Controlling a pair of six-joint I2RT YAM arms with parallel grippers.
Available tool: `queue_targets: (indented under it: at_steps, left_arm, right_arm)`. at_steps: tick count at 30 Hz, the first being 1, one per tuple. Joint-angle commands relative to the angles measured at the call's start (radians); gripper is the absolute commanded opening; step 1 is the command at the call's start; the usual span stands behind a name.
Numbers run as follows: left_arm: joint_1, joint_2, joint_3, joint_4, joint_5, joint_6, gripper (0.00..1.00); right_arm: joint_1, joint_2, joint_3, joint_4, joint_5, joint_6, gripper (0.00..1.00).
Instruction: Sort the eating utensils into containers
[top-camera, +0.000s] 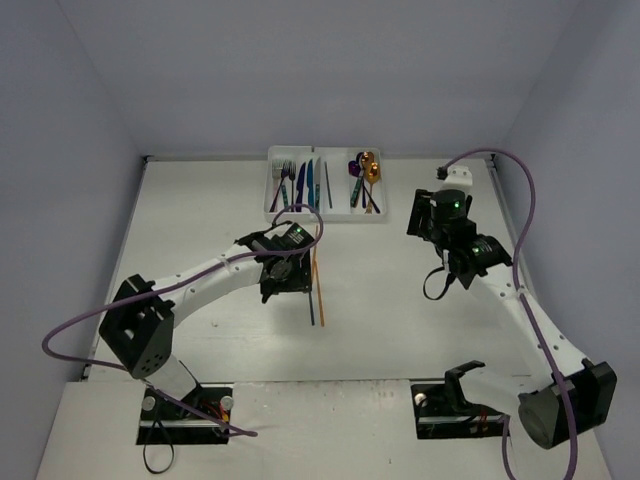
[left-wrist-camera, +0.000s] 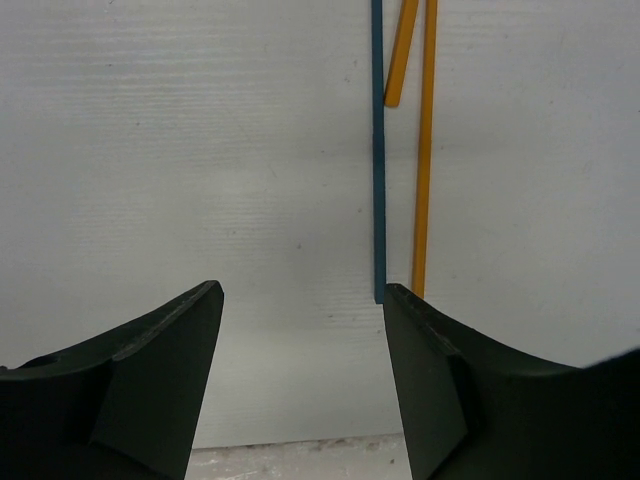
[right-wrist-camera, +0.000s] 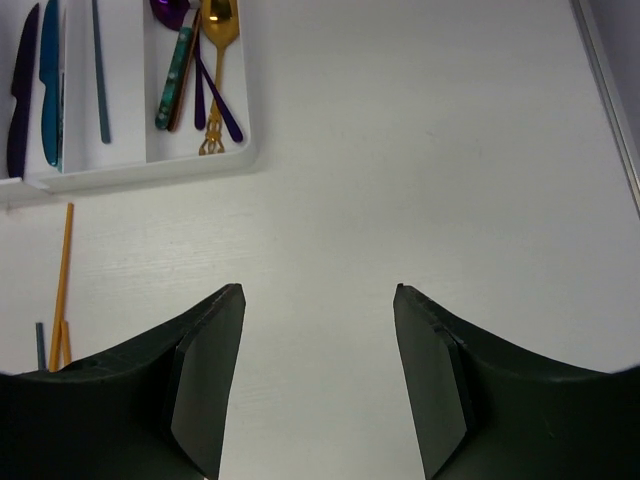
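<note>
The white tray (top-camera: 272, 205) stands at the back centre. It holds silver forks (top-camera: 285, 175), blue knives (top-camera: 305, 185), and a purple spoon (top-camera: 355, 166) and a gold spoon (top-camera: 370, 168) in the right compartment. A blue chopstick (top-camera: 311, 308) and two orange chopsticks (top-camera: 321, 305) lie on the table in front of it. My left gripper (top-camera: 285, 272) is open low over the table, its right fingertip (left-wrist-camera: 392, 295) at the near end of the blue chopstick (left-wrist-camera: 378, 150). The orange chopsticks (left-wrist-camera: 425, 150) lie just right of it. My right gripper (right-wrist-camera: 320, 290) is open and empty, right of the tray (right-wrist-camera: 150, 170).
Grey walls close the table at the back and both sides. The right wrist view shows the gold spoon (right-wrist-camera: 218, 30), a teal-handled utensil (right-wrist-camera: 172, 80), a blue knife (right-wrist-camera: 48, 70) and an orange chopstick (right-wrist-camera: 62, 280). The table's right edge strip (right-wrist-camera: 605, 100) is close by.
</note>
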Motion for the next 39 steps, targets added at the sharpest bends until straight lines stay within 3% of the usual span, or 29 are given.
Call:
queue_targets:
  at_steps: [1,12,31,39]
  left_arm:
    - [-0.018,0.033,0.014,0.089,-0.037,-0.06,0.59]
    - [-0.054,0.172,0.057,0.123,-0.05,-0.088,0.45]
    - [-0.083,0.262,0.086,0.132,-0.047,-0.118,0.37]
    - [-0.081,0.276,0.058,0.133,-0.062,-0.122,0.22]
  right_arm:
    - [-0.007,-0.119,-0.041,-0.017,0.029,0.037,0.59]
    - [-0.01,-0.202,-0.074,-0.04,0.036,0.053,0.59]
    - [-0.01,-0.208,-0.097,-0.049,0.026,0.041,0.59]
    - [-0.01,-0.219,-0.108,-0.052,0.026,0.042,0.6]
